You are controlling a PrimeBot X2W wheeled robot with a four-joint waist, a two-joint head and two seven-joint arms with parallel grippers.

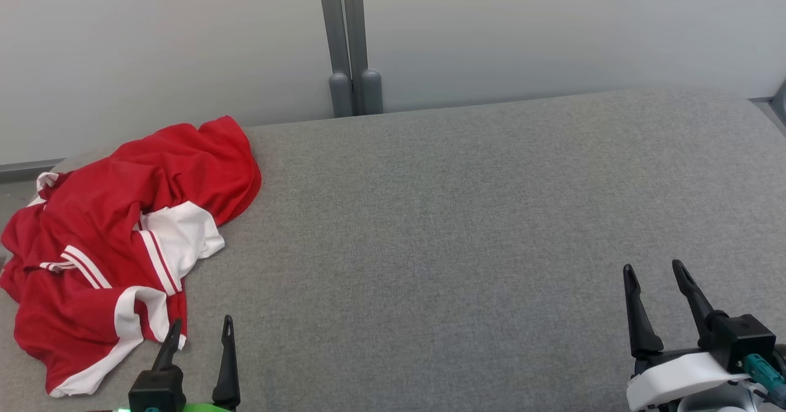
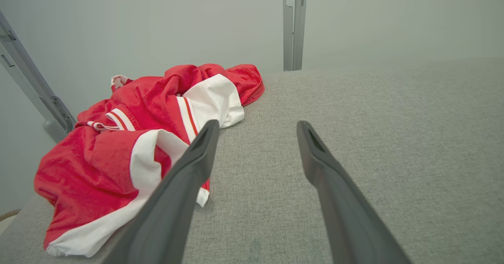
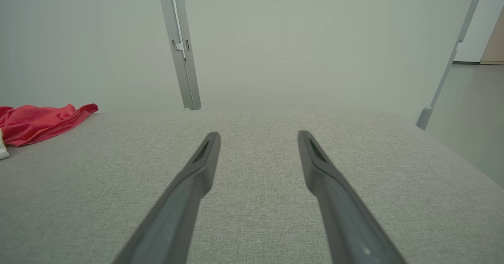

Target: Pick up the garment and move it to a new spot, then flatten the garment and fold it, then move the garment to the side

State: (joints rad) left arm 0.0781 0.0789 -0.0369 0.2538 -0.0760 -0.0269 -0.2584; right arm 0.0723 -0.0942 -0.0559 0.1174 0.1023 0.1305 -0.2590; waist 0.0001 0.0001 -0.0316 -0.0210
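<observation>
I see the red and white garment (image 1: 92, 215) crumpled in a heap at the left end of the grey padded table (image 1: 460, 228), its near white hem just beside my left gripper (image 1: 202, 321), whose fingers stand apart on nothing. My right gripper (image 1: 652, 266) is spread and empty too, well apart from the cloth. It looks light, soft and limp, so I expect sagging; I'd pinch a raised red fold, not the flat hem
</observation>
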